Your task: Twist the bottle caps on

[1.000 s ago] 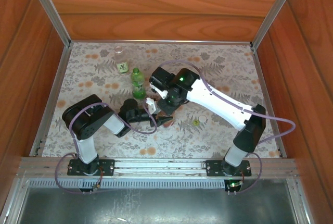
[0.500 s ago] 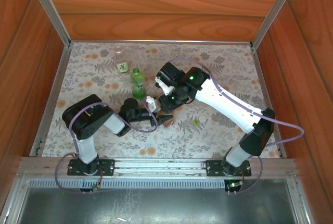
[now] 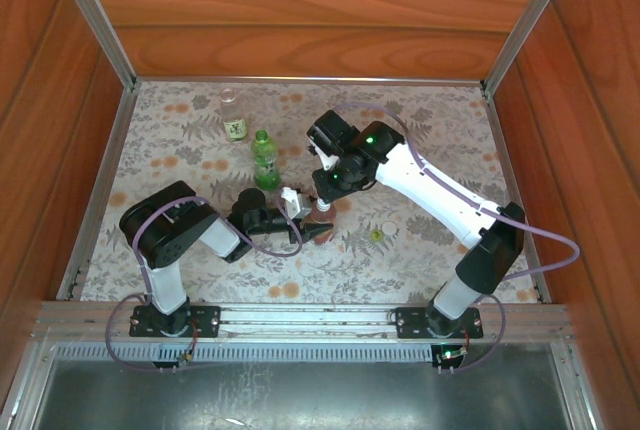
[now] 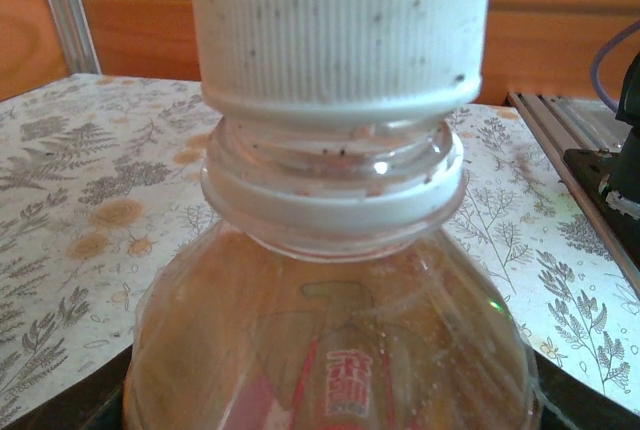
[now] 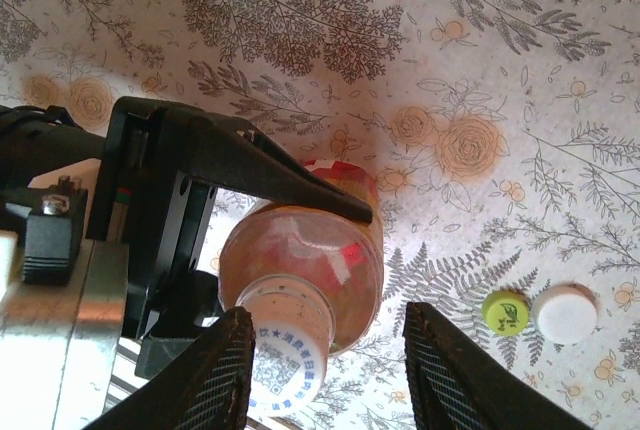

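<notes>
- Our left tool (image 3: 310, 229) is clenched around the amber bottle (image 5: 335, 260), holding it near the middle of the surface (image 3: 180, 150).
- A white cap (image 4: 340, 30) sits on that bottle's neck.
- Our right tool (image 5: 328, 315) hangs above the bottle, released. Its fingers (image 5: 225, 370) stand apart on either side of the capped top.
- A yellow-green cap (image 5: 505, 312) and a pale cap (image 5: 565, 313) lie just beside each other on the surface, near the amber bottle.
- The green bottle (image 3: 264, 160) and the labelled clear bottle (image 3: 235, 122) stand farther back on the left.
</notes>
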Robot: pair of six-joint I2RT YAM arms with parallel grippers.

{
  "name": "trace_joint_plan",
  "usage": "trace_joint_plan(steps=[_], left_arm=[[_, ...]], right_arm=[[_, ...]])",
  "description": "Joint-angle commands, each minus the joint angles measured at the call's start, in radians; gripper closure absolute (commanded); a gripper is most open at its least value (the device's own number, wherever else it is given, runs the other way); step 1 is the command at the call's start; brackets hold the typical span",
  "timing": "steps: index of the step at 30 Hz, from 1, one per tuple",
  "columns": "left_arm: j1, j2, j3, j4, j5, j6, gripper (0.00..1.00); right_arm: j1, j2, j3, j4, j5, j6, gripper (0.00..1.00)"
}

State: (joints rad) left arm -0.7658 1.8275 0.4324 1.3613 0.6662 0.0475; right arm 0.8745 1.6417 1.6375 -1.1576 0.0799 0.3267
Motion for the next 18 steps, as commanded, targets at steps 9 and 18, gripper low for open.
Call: trace_joint_plan(steps=[9, 18], left_arm=[[-0.001, 0.018, -0.006, -0.065, 0.024, -0.011, 0.38], [0.0, 0.024, -0.002, -0.067, 0.024, -0.012, 0.38]], right_arm=[[-0.001, 0.008, -0.021, 0.003, -0.101, -0.011, 0.54], [0.0, 0.008, -0.017, -0.024, -0.104, -0.02, 0.6]])
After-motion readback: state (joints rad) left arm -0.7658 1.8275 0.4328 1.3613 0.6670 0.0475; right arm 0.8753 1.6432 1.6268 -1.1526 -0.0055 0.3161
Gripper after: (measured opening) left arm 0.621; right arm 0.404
